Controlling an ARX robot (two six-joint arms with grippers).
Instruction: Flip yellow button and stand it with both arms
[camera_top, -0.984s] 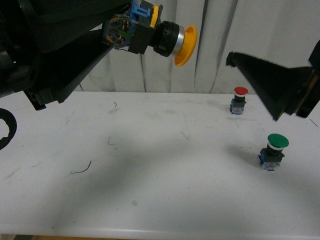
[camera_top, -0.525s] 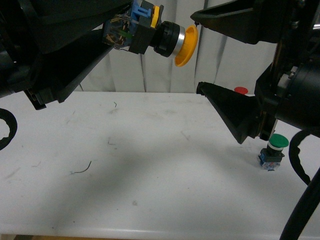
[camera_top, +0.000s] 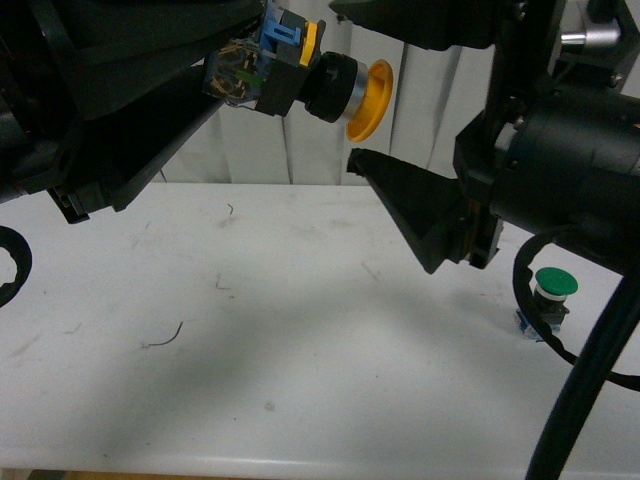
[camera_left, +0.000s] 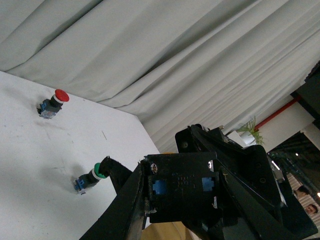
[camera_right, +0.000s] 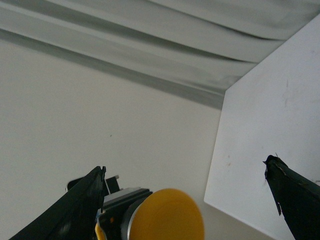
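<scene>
The small yellow-capped push-button with black-and-blue contact block (camera_top: 330, 85) is held high above the white bench (camera_top: 300, 330), clamped by its block in the left fingers (camera_top: 150, 120); the right fingers (camera_top: 420, 210) are spread wide around its cap, no contact seen. Handover, flipping and standing are judged outstanding

I count three buttons. One is the yellow button (camera_top: 312, 78), one is the green button (camera_top: 550, 292), and one is the red button (camera_left: 53, 102), so there is one of each color. I can only see the red one from the left wrist camera.

I count two pincers, the left pincer (camera_top: 240, 62) and the right pincer (camera_top: 343, 84). Each has two fingers, so that makes four fingers.

There is one white surface (camera_top: 300, 340) and one curtain (camera_left: 150, 50). I see several black cables (camera_top: 575, 400) and several thin threads.
</scene>
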